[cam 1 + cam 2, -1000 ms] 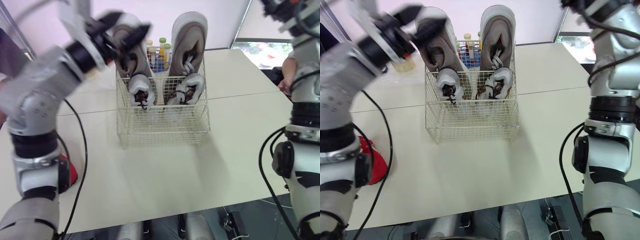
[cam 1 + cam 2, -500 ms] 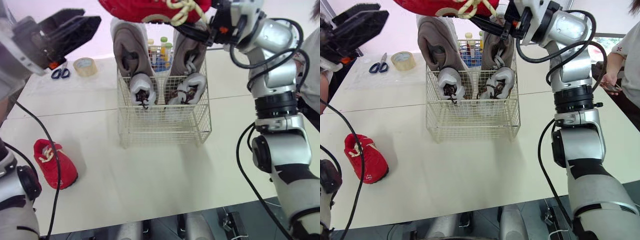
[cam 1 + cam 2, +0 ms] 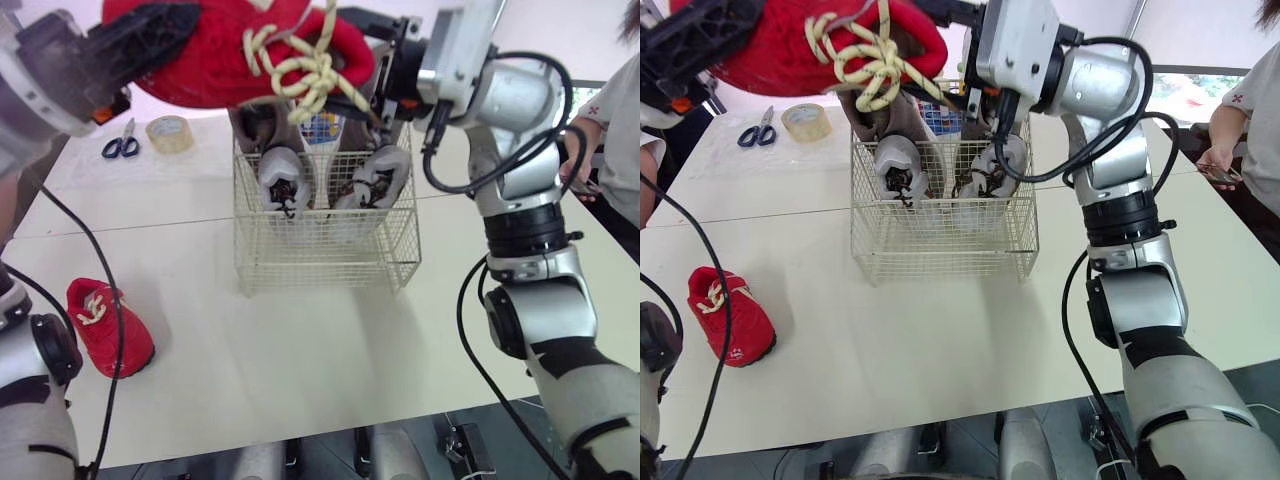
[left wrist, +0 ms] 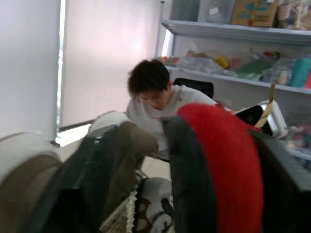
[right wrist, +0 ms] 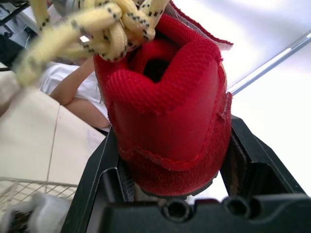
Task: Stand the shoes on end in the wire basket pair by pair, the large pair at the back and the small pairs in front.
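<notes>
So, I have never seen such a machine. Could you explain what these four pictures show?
It is a humanoid robot with two arms, each ending in a two-fingered gripper. Two pictures come from cameras in its head, looking down over a table; the other two come from a camera on each wrist. The right gripper is shut on the heel of a red shoe, held above a wire basket; the left gripper is open at its toe. In the basket, two large grey shoes stand behind two small shoes. A second red shoe, scissors and a tape roll lie on the table.
</notes>
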